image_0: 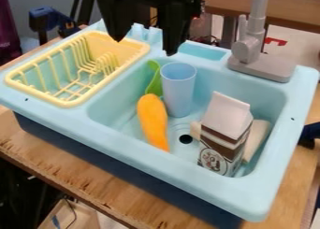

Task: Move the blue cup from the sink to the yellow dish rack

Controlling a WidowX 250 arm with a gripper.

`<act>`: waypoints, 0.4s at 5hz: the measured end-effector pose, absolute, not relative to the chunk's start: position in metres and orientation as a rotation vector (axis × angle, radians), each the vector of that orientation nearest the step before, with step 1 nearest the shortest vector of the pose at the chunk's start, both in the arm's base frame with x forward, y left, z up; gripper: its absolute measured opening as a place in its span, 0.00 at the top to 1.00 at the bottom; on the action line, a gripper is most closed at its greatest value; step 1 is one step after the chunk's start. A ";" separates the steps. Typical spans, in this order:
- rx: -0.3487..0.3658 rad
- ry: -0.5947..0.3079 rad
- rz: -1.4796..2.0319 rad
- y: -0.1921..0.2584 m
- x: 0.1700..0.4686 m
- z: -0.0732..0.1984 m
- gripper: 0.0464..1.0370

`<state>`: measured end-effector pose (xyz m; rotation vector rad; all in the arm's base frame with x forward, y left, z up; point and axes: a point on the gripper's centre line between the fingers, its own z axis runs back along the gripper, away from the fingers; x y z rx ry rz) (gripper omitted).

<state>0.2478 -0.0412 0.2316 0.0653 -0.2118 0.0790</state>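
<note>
I have my end effector (pixel 143 46) empty, fingers apart, above the sink (pixel 125 144), whose basin walls pen in the cup (pixel 178 90), orange toy (pixel 153 120) and carton (pixel 225 134).

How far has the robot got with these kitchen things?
Nothing looks finished: the cup, carton, orange toy and green item are all in the sink. Nothing is in hand either; the gripper hangs open above the sink's back part. So any handling of those four probably all remains, though one moment can't show what came before.
</note>
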 end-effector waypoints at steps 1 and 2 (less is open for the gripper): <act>0.070 -0.192 0.074 -0.042 0.249 0.226 0.03; 0.036 -0.176 0.052 -0.046 0.272 0.209 0.03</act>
